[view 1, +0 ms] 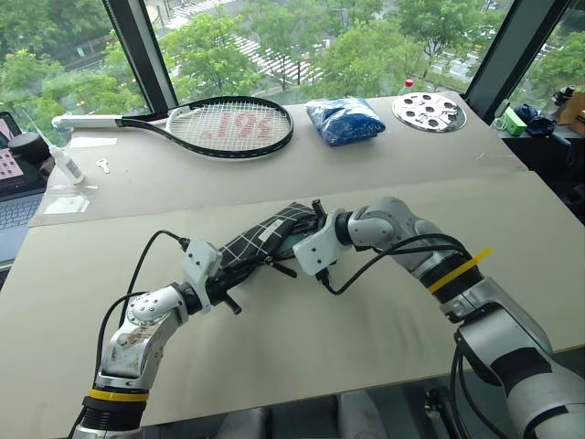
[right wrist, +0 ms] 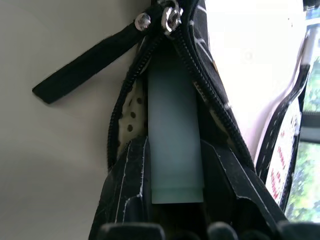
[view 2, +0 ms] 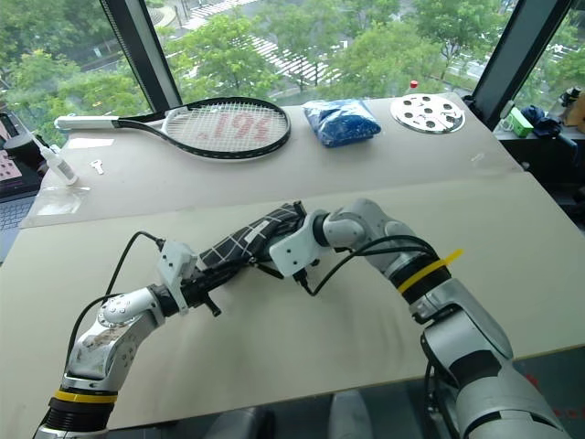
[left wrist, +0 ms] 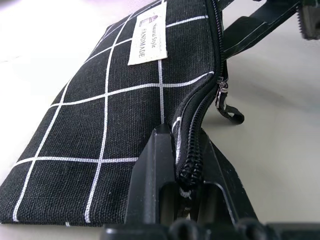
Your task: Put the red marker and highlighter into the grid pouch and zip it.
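The grid pouch lies lifted slightly off the table's middle, black with white lines and a white label. My left gripper is shut on the pouch's near end, right at the zipper seam. The zipper is open at the far end, its black pull strap hanging to the side. My right gripper is at that opening, opening around the highlighter, whose pale green barrel points into the pouch between the zipper teeth. The red marker is out of view.
A tennis racket, a blue plastic bag and a round metal disc with holes lie along the back of the table. A laptop and a small white bottle are at the far left.
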